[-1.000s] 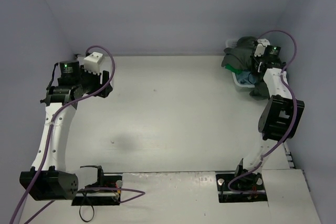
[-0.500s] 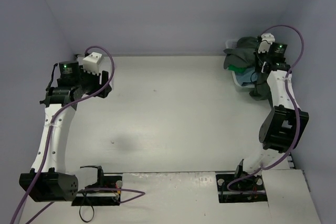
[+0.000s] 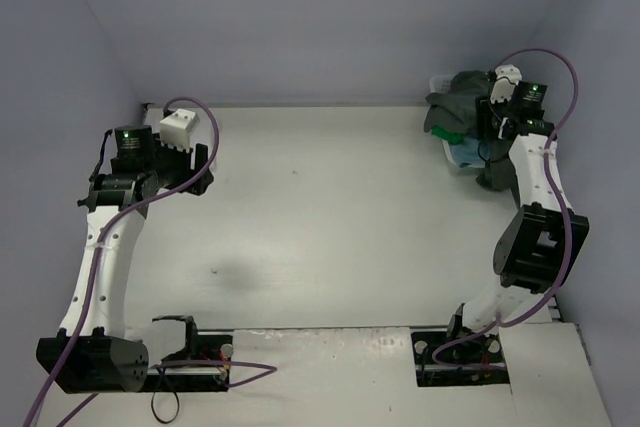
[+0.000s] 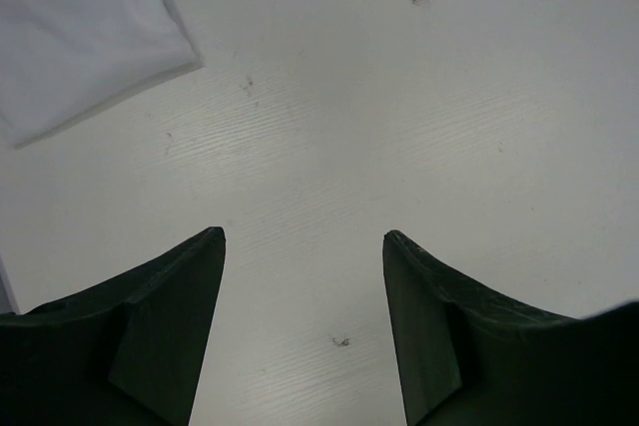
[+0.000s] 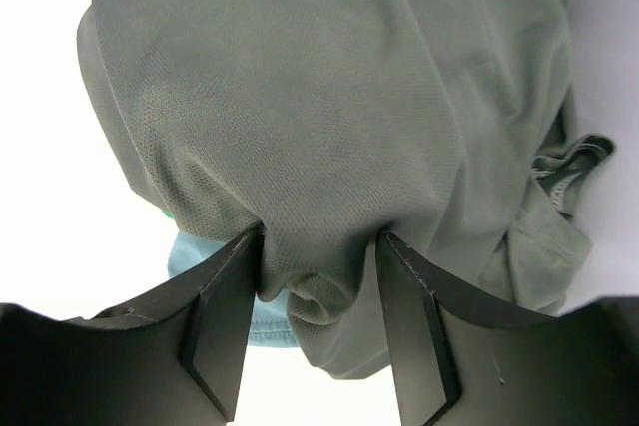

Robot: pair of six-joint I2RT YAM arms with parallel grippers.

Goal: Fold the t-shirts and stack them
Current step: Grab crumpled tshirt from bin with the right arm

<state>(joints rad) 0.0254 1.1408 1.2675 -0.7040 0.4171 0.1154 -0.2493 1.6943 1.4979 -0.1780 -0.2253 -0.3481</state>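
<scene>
Top external view: the t-shirts [image 3: 458, 107] are piled in a basket [image 3: 455, 165] at the far right corner of a white table [image 3: 320, 207], with pale walls around. Left wrist view: the left gripper [image 4: 305, 236] is wide, holding nothing, near a flat white shirt [image 4: 80, 37]. Right wrist view: the right gripper [image 5: 319, 236] is wide around a bump of grey shirt [image 5: 319, 97]. I think it is picking one out, so next it must squeeze and lift.
</scene>
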